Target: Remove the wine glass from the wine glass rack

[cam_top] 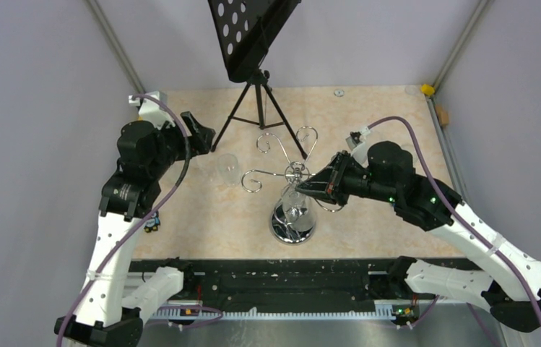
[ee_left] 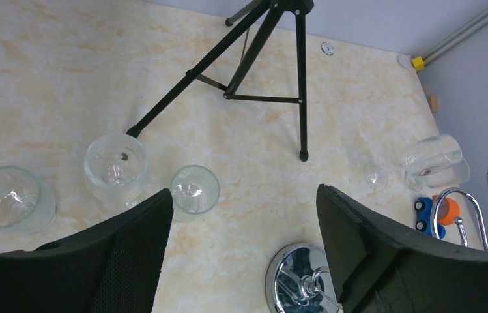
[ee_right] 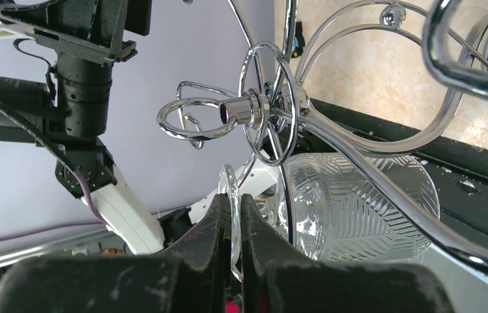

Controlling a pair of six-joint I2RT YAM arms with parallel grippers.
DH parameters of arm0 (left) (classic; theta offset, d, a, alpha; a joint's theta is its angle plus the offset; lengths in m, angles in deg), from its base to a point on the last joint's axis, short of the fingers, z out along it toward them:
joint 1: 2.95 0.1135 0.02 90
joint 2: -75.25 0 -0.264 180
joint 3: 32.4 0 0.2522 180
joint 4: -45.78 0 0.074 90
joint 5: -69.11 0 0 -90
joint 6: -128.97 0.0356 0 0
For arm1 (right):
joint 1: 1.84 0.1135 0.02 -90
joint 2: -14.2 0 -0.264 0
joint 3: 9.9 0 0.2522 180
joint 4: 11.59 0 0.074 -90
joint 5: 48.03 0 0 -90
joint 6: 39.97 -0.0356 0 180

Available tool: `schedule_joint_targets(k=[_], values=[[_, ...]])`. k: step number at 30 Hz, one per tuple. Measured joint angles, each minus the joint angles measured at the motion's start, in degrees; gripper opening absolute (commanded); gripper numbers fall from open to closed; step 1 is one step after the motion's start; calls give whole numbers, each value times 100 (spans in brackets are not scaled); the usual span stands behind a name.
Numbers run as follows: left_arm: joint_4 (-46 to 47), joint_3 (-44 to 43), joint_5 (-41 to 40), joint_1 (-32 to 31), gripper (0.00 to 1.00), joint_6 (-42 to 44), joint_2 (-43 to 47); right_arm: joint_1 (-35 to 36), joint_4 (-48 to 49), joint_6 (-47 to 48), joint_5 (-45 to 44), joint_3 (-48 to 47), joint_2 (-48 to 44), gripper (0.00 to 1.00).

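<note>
The chrome wine glass rack [cam_top: 287, 173] stands mid-table on its round mirrored base [cam_top: 292, 225]. A patterned wine glass [cam_top: 297, 204] hangs upside down from one scroll arm. In the right wrist view its bowl [ee_right: 352, 202] hangs below the rack's hub [ee_right: 254, 111]. My right gripper [ee_right: 233, 199] is shut on the thin disc foot [ee_right: 230, 177] of that glass, and it also shows in the top view [cam_top: 305, 186]. My left gripper [cam_top: 198, 134] is open and empty, up and left of the rack. The rack base also shows in its view [ee_left: 296, 280], between the fingers [ee_left: 130, 248].
A black tripod music stand [cam_top: 256, 101] stands behind the rack. Clear glasses [ee_left: 116, 166] [ee_left: 194, 189] [ee_left: 6, 199] stand on the table left of the rack. Another glass [ee_left: 433, 163] lies on its side at the right, near a blue and orange toy [ee_left: 436, 212].
</note>
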Motion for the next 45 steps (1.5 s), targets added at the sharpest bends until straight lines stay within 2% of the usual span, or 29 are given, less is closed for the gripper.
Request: schedule_joint_targets(k=[24, 38, 45], values=[[44, 9, 223, 0, 84, -101, 205, -35, -1034, 160, 31, -769, -44, 0], [127, -20, 979, 0, 84, -216, 350, -35, -1423, 203, 48, -883, -424, 0], [376, -125, 1364, 0, 84, -420, 345, -35, -1482, 175, 234, -1388, -452, 0]])
